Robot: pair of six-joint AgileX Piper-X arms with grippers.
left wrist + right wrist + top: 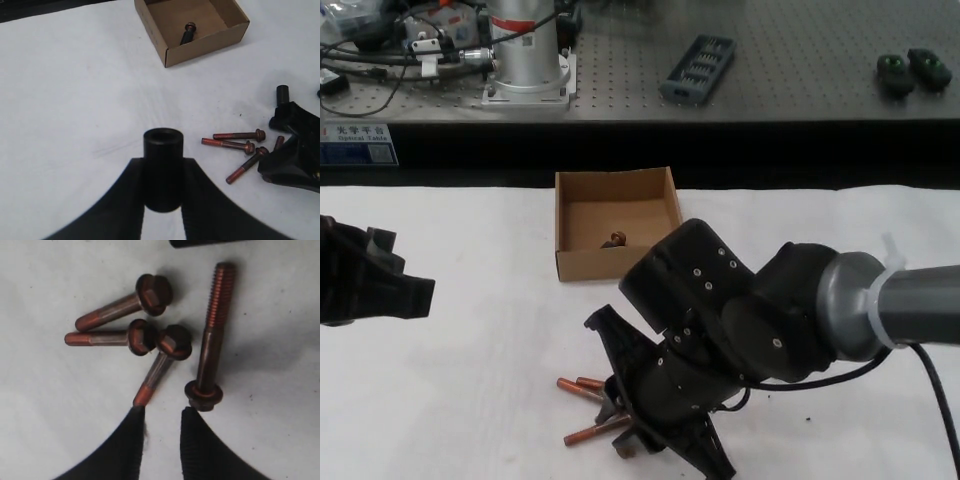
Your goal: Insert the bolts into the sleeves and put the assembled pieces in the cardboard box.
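Step in hand, as I judge it: fetching a bolt for the sleeve I already hold. My right gripper [162, 412], low in the middle of the high view, hangs over four loose bolts [125, 336] on the white cloth [470, 400]. Its jaws are parted and hold nothing; one fingertip is just beside the shank tip of the middle bolt [159, 367], the other just beside the head of the long bolt [210, 335]. My left gripper [162, 200], at the left edge of the high view and well apart from the bolts, is clamped on a black sleeve [163, 167], its open bore facing the wrist camera. Farther off, at centre, the box [590, 262] holds one assembled piece [613, 241]. Next move, in my estimate: centre the right jaws on one shank, close, lift, then line the threaded end up with the bore. The touching heads could snag a neighbour.
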